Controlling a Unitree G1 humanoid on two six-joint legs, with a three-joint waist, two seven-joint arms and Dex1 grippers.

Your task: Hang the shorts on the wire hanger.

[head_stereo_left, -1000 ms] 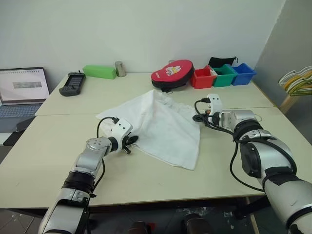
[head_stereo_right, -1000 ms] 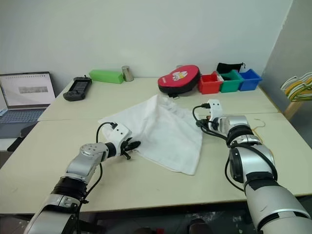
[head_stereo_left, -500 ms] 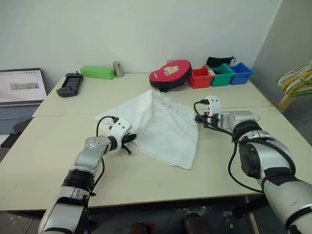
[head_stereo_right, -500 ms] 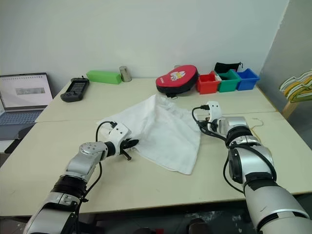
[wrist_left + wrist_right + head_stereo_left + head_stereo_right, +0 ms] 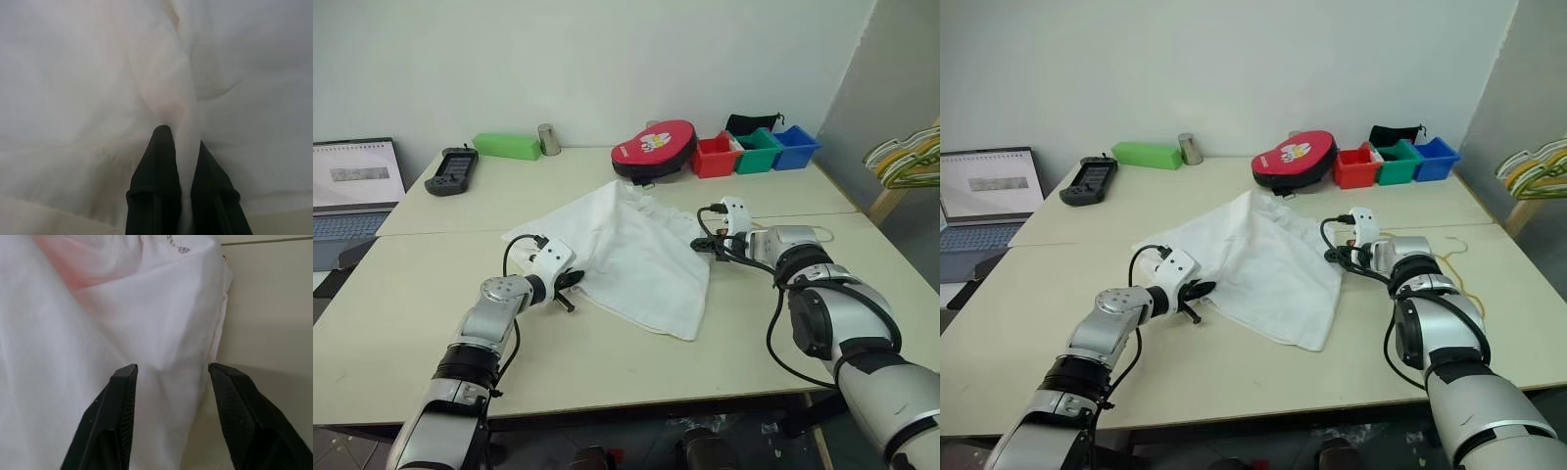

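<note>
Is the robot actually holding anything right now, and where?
The left gripper pinches a fold of the shorts near their edge; the right gripper is open, holding nothing.

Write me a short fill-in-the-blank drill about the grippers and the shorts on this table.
1. The left gripper is ____ on a fold of the shorts.
2. The right gripper has its fingers ____ over the cloth.
3. The shorts lie on the ____.

Missing words: shut; open; table
</note>
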